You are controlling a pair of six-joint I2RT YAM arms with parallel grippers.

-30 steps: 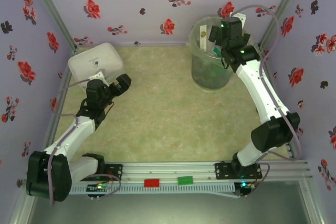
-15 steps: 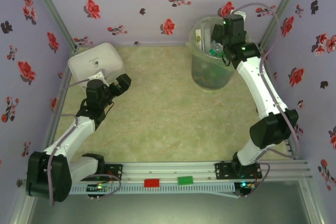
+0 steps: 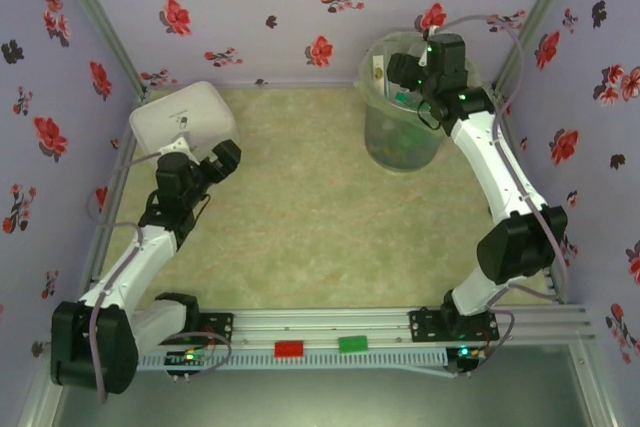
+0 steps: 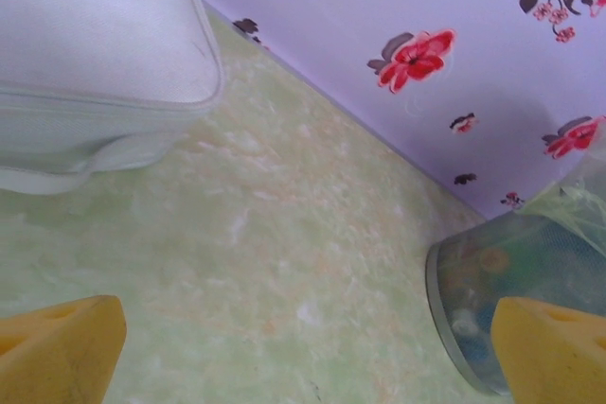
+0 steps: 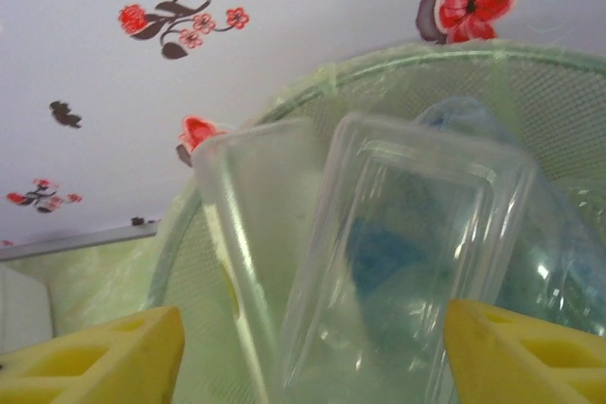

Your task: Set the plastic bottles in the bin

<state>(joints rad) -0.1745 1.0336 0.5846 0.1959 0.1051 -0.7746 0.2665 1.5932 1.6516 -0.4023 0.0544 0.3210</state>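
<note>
Right gripper [image 5: 308,355] hung over the mouth of the tall round translucent grey-green bin [image 3: 390,139] at the far right of the table, its yellow fingers [image 5: 95,359] spread wide and pinching nothing. Directly below, in the right wrist view, a clear squarish thin-walled plastic box [image 5: 407,253] lay tilted inside the bin, leaning against another clear piece, with a blue label showing behind it. Small bottles [image 4: 471,314] were dimly visible through the bin wall in the left wrist view. Every bottle I could find sat inside the bin.

Left gripper [image 4: 312,347] was also spread apart and held nothing. It was well above the pale green mottled tabletop [image 3: 300,217], just beside the flat white rounded box [image 4: 85,44].

Handling, as judged: the bottles looked empty, so light. Their walls were thin and would dent under a hard squeeze. The plastic was smooth and the round ones could slip or roll. Best hold is across the mid-body on the label, or near the stiffer neck and cap, with moderate closing force.
</note>
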